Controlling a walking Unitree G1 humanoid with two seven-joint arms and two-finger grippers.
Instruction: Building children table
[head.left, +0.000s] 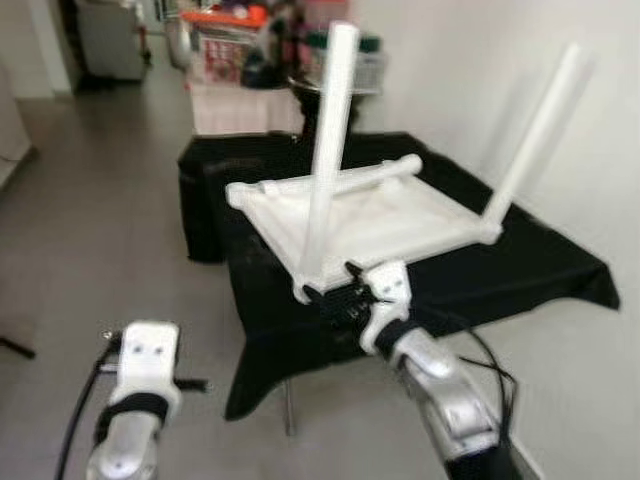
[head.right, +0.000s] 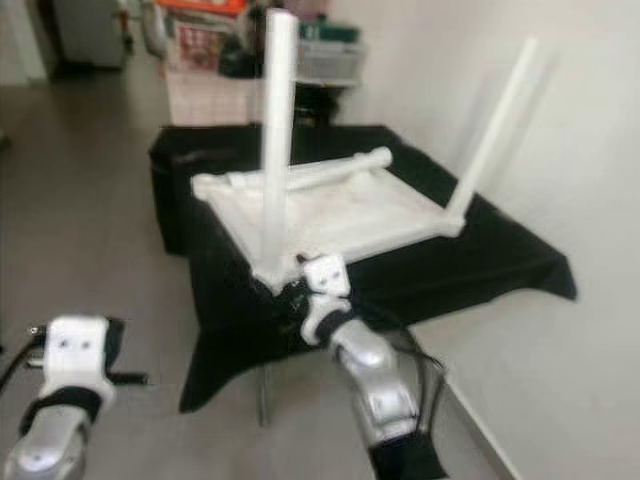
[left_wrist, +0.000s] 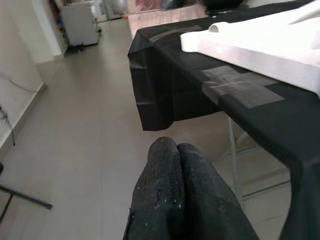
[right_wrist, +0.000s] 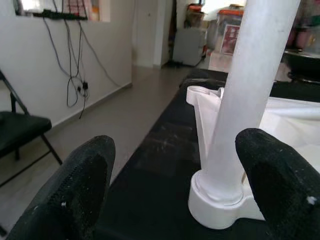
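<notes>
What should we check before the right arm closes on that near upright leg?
1. Right gripper jaws open: ok.
2. Near leg between the jaws: not ok, it stands off toward one finger.
3. Near leg seated upright in the tabletop corner socket: ok.
4. Far upright leg in place: ok, though it leans.
5. Loose leg lying across the tabletop, out of the approach: ok.
6. Left gripper shut, near table height over the floor, away from the black-draped table: ok.
</notes>
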